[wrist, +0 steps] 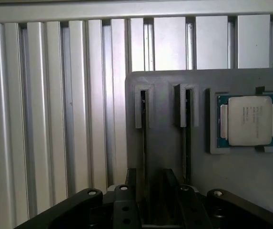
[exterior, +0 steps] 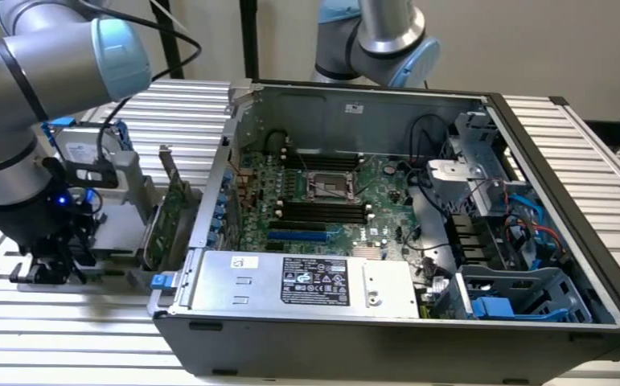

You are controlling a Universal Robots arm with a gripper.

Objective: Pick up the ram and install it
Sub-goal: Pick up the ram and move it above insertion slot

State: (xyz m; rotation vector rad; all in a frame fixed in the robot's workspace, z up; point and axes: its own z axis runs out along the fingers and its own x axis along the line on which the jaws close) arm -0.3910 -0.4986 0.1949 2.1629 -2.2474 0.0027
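Note:
In the wrist view a grey holder plate (wrist: 165,157) lies on the ribbed aluminium table and has two narrow slots. A thin dark strip runs edge-on along each slot; the one in the left-hand slot looks like the ram (wrist: 144,143). My gripper (wrist: 148,200) hangs just above that slot, with its black fingers (wrist: 129,191) apart on either side of the strip and nothing clamped between them. In the exterior view the gripper (exterior: 47,269) is low over the table at the exterior view's left, beside the open computer case (exterior: 396,322).
A processor chip (wrist: 249,120) sits in a pocket of the holder plate. A green expansion card (exterior: 165,217) stands between my arm and the case, with a hard drive with blue rails (exterior: 79,145) behind. The motherboard's black memory slots (exterior: 321,213) lie inside the case. A second arm (exterior: 379,40) stands at the back.

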